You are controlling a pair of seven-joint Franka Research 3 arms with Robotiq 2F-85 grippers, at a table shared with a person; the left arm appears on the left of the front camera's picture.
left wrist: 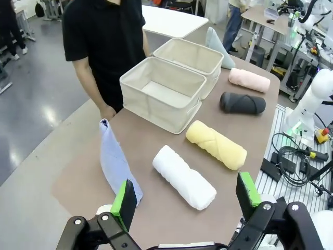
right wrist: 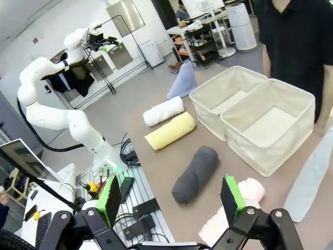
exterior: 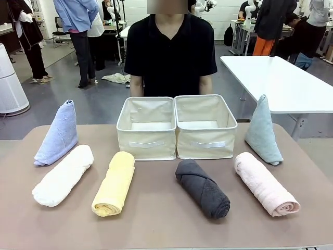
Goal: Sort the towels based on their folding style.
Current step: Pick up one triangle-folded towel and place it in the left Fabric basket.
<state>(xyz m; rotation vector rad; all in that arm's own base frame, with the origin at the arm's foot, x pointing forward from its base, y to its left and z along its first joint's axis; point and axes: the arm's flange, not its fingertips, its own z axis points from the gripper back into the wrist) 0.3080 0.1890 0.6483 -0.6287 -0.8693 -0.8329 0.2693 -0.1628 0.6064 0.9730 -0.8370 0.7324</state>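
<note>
White terry roll (exterior: pixel 63 175), yellow roll (exterior: pixel 114 183), dark grey roll (exterior: pixel 202 188) and pink roll (exterior: pixel 265 183) lie in a row, with lavender-blue folded triangle (exterior: pixel 58 134) and teal-grey triangle (exterior: pixel 263 130) propped at either end. They seem staged for sorting into the two cream fabric bins (exterior: pixel 146 148) behind. Left gripper (left wrist: pixel 187 194) and right gripper (right wrist: pixel 169 194) hover above — jaws released, holding nothing.

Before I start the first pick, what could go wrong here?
The lavender-blue triangle and teal-grey triangle stand upright; a pinch could collapse their fold. The cream bins sit side by side and look identical, so a towel could land in the wrong one. The person's hand sits beside the lavender-blue triangle, where a reach might meet it.
</note>
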